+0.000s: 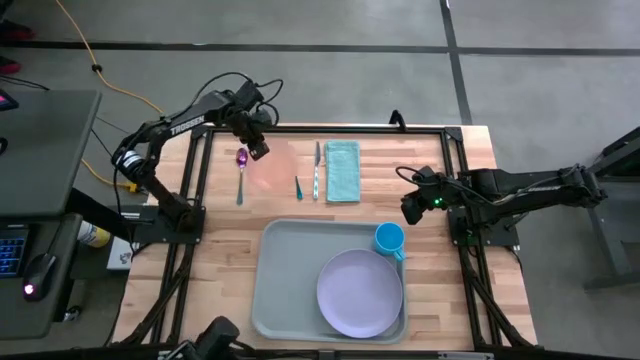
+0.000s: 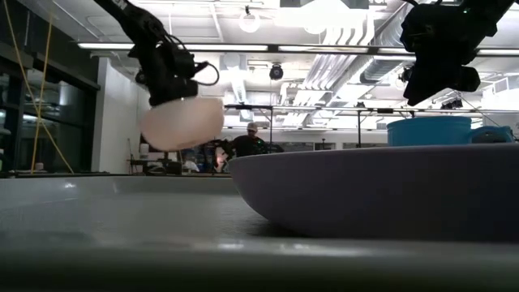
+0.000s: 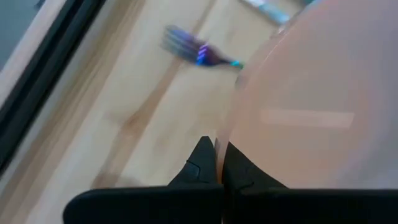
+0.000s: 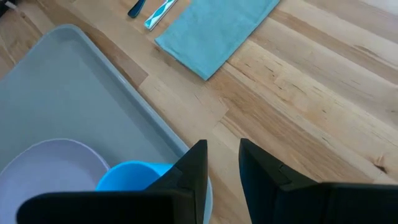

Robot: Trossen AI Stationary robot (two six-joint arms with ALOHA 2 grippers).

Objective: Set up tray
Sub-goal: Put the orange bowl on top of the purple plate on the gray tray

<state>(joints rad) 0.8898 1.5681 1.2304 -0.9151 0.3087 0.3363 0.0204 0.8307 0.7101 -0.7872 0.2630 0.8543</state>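
A pale pink plate hangs over the table's far left part, with my left gripper shut on it. In the low view the plate floats clear of the tabletop. The grey-green tray lies at the near middle, holding a lavender plate and a blue cup. My right gripper hovers above the wood just right of the tray's far right corner. A narrow gap shows between its fingers, and nothing is in it. My left gripper pinches the pink plate's rim between its two fingers, at the edge toward the table's far left. The fingers slant downward from the far left. The plate is lifted clear of the table and hangs just below the gripper.
On the wood beyond the tray lie a purple-headed spoon, a small teal utensil, a knife and a folded teal napkin. Bare wood shows right of the napkin and left of the tray.
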